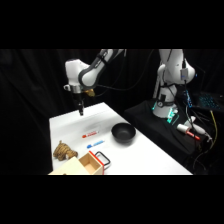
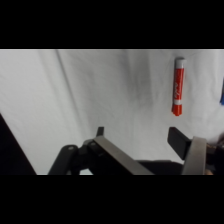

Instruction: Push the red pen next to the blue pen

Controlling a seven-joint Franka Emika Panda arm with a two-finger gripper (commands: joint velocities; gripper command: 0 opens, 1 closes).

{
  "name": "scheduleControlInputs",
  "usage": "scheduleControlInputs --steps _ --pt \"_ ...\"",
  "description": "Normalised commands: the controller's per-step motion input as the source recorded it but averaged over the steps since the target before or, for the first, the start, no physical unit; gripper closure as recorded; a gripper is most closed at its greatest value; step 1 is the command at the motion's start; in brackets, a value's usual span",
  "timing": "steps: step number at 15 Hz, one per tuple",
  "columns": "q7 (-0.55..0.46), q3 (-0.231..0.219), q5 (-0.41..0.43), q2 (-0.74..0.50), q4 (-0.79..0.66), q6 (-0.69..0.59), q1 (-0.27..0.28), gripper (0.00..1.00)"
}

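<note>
The gripper (image 1: 81, 111) hangs upright over the table's (image 1: 145, 155) far left part, fingers spread apart with nothing between them. Nearer lies the red pen (image 1: 90, 134), with the blue pen (image 1: 95, 144) just in front of it, left of the black bowl (image 1: 123, 133). Only the wrist view shows the separated fingertips (image 2: 179, 139).

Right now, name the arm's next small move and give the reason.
Probably lower the claw to the table on the far side of the short red pen. It hangs above the white table, away from that pen, and the blue-bodied pen lies nearer the camera.
</note>
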Motion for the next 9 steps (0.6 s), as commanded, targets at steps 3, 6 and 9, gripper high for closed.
scheduleControlInputs --steps 3,6,9 --pt "-0.14 0.082 0.138 0.23 0.16 0.10 -0.117 0.00" --pt "-0.14 0.085 0.114 0.18 0.14 0.09 -0.100 0.00" --pt "-0.14 0.089 0.085 0.12 0.11 0.09 -0.079 0.00"
